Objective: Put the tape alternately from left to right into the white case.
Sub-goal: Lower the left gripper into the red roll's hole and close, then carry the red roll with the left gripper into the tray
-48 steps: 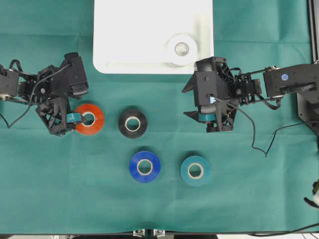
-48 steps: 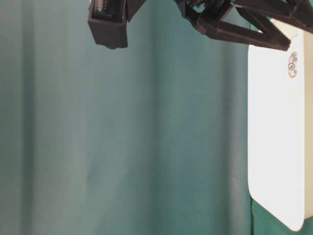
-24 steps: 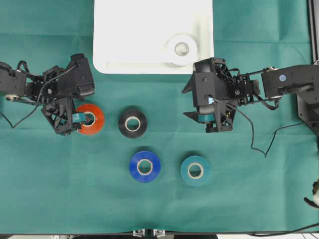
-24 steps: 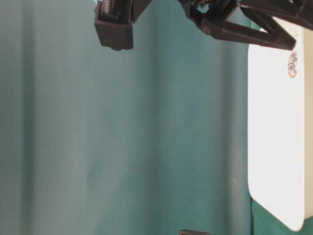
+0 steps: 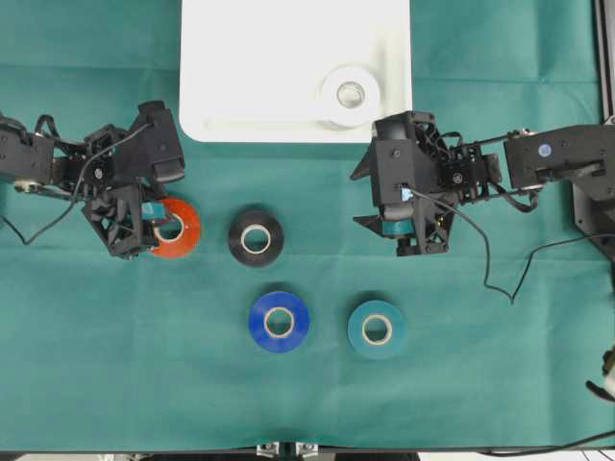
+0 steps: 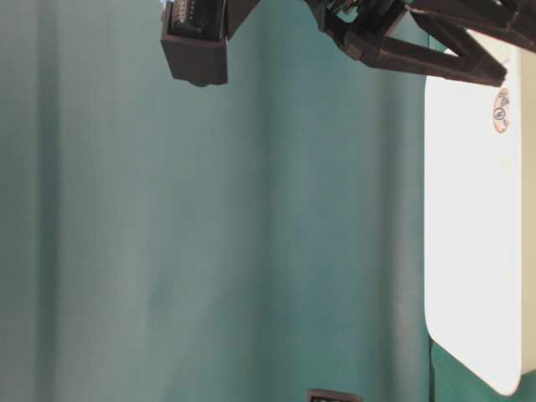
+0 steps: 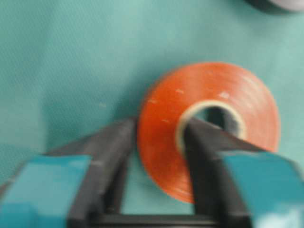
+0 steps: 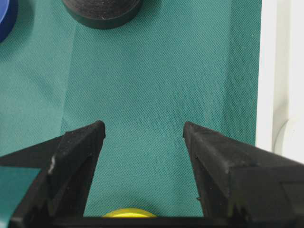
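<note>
Left gripper (image 7: 156, 161) pinches the red tape (image 7: 209, 128), one finger inside its core.
We see the white case (image 5: 288, 58) far and right of this grip; our right gripper (image 8: 142, 135) hangs wide, empty.

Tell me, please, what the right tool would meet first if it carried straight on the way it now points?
Judging from the wrist view, the right tool has only bare green cloth just ahead, then most likely the black roll. The white case lies off to one side. Depth is unclear.
</note>
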Action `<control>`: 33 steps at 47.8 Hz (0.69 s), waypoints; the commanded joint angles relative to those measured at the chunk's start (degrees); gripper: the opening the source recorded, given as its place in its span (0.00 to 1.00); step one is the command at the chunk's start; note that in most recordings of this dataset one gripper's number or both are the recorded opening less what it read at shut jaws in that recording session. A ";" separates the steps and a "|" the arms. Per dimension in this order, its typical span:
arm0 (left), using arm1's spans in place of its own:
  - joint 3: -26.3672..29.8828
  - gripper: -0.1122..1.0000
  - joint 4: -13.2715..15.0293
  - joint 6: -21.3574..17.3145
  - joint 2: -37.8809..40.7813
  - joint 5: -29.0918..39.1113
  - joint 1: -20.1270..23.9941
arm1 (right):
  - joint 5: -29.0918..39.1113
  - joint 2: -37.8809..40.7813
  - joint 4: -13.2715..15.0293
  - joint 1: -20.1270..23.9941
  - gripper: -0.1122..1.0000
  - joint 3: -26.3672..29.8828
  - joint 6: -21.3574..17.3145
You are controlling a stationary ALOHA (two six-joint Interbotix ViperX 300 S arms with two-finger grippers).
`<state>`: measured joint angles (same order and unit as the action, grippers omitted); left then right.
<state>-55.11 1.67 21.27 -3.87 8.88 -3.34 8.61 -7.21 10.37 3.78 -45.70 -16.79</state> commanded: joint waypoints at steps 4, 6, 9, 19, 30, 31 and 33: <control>0.88 0.08 -0.09 0.00 -0.70 -0.09 0.09 | -0.44 -0.44 0.09 0.18 0.76 0.70 -0.18; 0.97 0.08 -0.09 0.00 -0.79 -0.18 0.09 | -0.44 -0.44 0.09 0.09 0.76 0.70 -0.18; 1.05 0.08 -0.09 0.00 -0.97 -0.18 0.00 | -0.44 -0.44 0.09 0.09 0.76 0.70 -0.18; 2.37 0.08 -0.09 0.00 -3.60 1.23 -0.70 | -0.44 -0.44 0.09 0.18 0.76 0.88 -0.18; 4.39 0.08 -0.18 0.00 -10.28 6.42 -0.79 | -0.44 -0.44 0.09 0.09 0.76 0.88 -0.18; 4.48 0.08 -0.09 0.00 -10.81 6.68 -0.79 | -0.44 -0.44 0.09 0.09 0.76 0.88 -0.18; 4.66 0.08 -0.18 0.00 -11.69 7.21 -0.70 | -0.44 -0.53 0.09 0.18 0.76 0.97 -0.18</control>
<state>-52.03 1.67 21.27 -12.74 15.29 -3.96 8.61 -7.21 10.37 3.78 -45.62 -16.79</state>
